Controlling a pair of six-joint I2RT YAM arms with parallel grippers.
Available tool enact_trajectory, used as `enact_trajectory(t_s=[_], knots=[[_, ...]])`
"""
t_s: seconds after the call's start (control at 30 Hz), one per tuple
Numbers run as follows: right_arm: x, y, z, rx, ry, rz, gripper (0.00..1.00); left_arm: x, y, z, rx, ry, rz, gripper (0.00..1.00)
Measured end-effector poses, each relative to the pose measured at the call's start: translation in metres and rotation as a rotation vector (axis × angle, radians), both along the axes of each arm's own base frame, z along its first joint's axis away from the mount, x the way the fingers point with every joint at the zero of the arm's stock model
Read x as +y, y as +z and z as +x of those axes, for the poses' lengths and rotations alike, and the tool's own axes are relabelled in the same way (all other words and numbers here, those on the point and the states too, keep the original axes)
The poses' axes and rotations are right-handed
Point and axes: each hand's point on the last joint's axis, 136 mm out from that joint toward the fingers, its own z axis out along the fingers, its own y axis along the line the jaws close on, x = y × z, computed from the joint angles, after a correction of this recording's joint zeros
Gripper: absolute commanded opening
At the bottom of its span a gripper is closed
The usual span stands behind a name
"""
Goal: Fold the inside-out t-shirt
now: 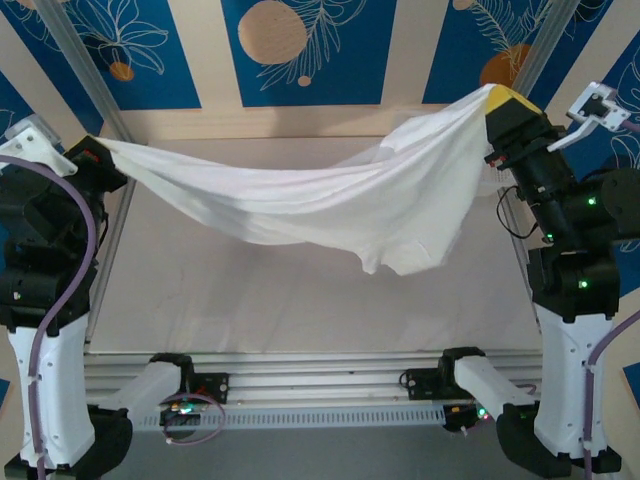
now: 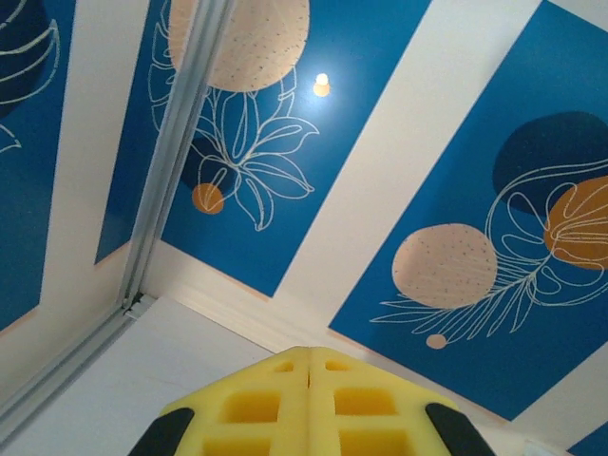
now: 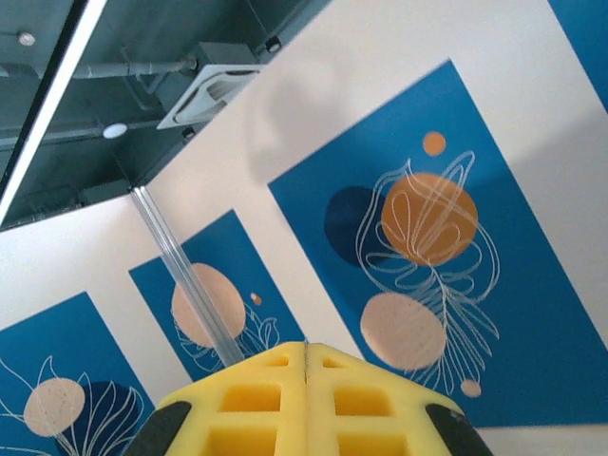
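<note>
Two grippers, both clamped on cloth. The left gripper (image 1: 100, 152) pinches one end of the inside-out t-shirt (image 1: 330, 205), and the right gripper (image 1: 500, 105) pinches the other end, a little higher. The shirt hangs in the air between them, well clear of the pale table (image 1: 300, 310). It sags in a shallow curve, and a loose flap right of centre droops lowest. The fabric is thin, soft and white, drawn into long creases that run from one grip to the other. Whether it carries a print or a tag cannot be made out.

The top view gives the shirt's whole span. The wrist views look upward past the fingertips. The left fingers (image 2: 247, 408) are bright yellow foam, blocky and moulded with square recesses, pressed together along a hairline seam. The right fingers (image 3: 247, 413) look the same.

Beyond the left pair stands a blue wall panel (image 2: 380, 142) with white-line flowers and peach discs, a silver aluminium post (image 2: 176, 161) and a lamp's glint (image 2: 322, 85). Beyond the right pair are similar panels, a dark ceiling with a square vent (image 3: 218, 90) and a strip light (image 3: 52, 104).
</note>
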Motion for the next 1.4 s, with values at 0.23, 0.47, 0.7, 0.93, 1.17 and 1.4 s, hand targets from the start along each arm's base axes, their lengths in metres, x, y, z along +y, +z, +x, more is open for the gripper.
enact_trajectory(t_s=[0.23, 0.47, 0.7, 0.93, 1.17, 1.4], knots=[[0.034, -0.004, 0.059, 0.073, 0.162, -0.078, 0.0, 0.002, -0.084, 0.028, 0.213, 0.033, 0.001, 0.0], [0.173, -0.177, 0.147, 0.514, 0.635, -0.279, 0.0, 0.027, -0.257, 0.021, 0.658, 0.197, 0.055, 0.41], [0.236, -0.385, 0.111, 1.071, 0.875, -0.348, 0.4, 0.015, -0.265, 0.024, 0.616, 0.133, -0.02, 0.54], [0.092, -0.396, 0.127, 1.168, 0.376, -0.134, 0.43, -0.111, -0.28, 0.11, 0.68, -0.391, -0.137, 0.55], [-0.009, -0.522, 0.051, 1.59, -0.048, 0.203, 0.61, -0.194, -0.372, 0.138, 0.957, -0.607, -0.11, 0.72], [0.016, -0.586, -0.011, 1.873, -0.029, 0.171, 0.82, -0.215, -0.42, 0.172, 1.056, -0.652, -0.117, 0.8]])
